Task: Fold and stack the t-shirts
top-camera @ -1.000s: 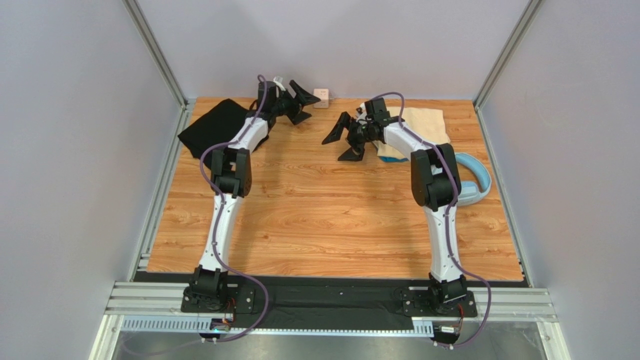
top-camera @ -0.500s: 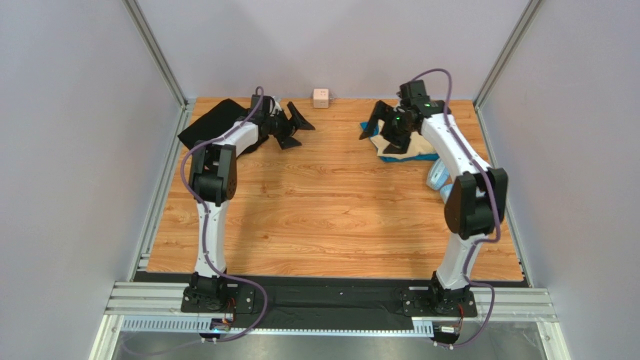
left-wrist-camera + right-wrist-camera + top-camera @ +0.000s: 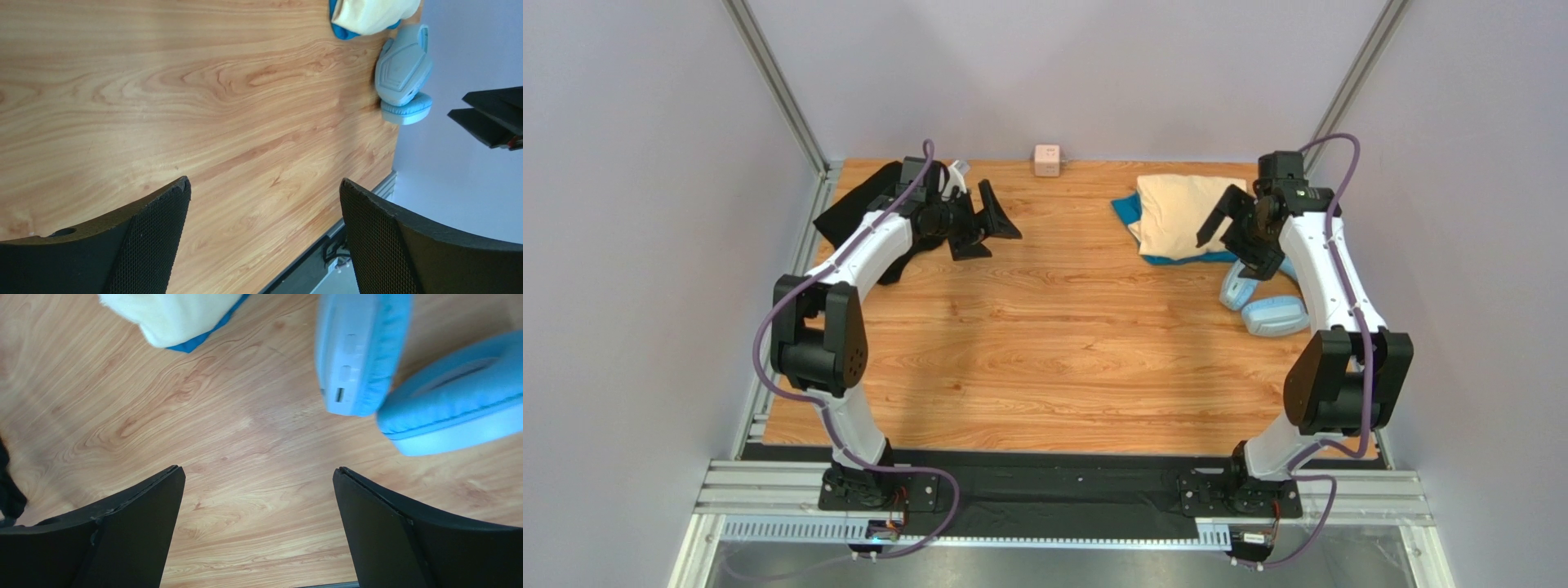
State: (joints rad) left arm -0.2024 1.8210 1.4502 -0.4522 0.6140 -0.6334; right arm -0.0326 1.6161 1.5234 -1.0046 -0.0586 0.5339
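Light-blue headphones (image 3: 1264, 306) lie at the right edge of the surface (image 3: 1063, 355). Farther back, the left end effector (image 3: 986, 230) and right end effector (image 3: 1242, 233) both hover with jaws spread wide. The cream t-shirt (image 3: 1185, 202) sits atop the blue t-shirt (image 3: 1124, 211) at far right; the black t-shirt (image 3: 848, 208) lies far left.

Robot test cell in a lab. A wood-grain tabletop (image 3: 1063, 355) is boxed on three sides by plain pale-grey panels (image 3: 646, 245) set in aluminium posts (image 3: 775, 86). The left arm (image 3: 867, 239) and right arm (image 3: 1333, 263) are bolted to a metal rail (image 3: 1063, 490) at the near edge, with purple cables (image 3: 759, 343) looped along them. Loose props lie on the wood: a cream shirt (image 3: 1179, 208), blue headphones (image 3: 1265, 306), a small pink cube (image 3: 1048, 159).
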